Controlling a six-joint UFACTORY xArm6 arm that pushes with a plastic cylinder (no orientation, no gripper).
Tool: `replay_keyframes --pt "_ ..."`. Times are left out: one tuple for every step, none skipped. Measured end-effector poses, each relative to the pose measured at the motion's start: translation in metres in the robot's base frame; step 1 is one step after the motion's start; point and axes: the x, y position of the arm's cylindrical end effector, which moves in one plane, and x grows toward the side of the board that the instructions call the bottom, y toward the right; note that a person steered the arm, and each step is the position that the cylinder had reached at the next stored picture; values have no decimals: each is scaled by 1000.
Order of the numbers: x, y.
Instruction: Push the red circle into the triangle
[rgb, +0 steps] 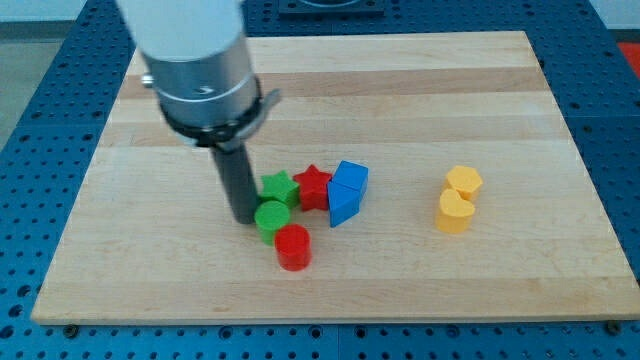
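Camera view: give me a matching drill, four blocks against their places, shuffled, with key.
Blocks
1. red circle
2. green circle
3. red star
4. yellow blocks

Places
A. apart, toward the view's right
B. between green star and blue blocks
C. nearest the view's bottom
D. just right of my tip

Pairs: 1-C, 2-D, 3-B, 4-A
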Motion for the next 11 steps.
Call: replay_keyframes --pt "0 12" --pt "0 12" --pt "2 6" --pt "32 -6" --pt "80 0" --pt "105 17" --pt "70 51" --pt "49 67" --pt "20 81" --pt "20 81" --pt "51 81"
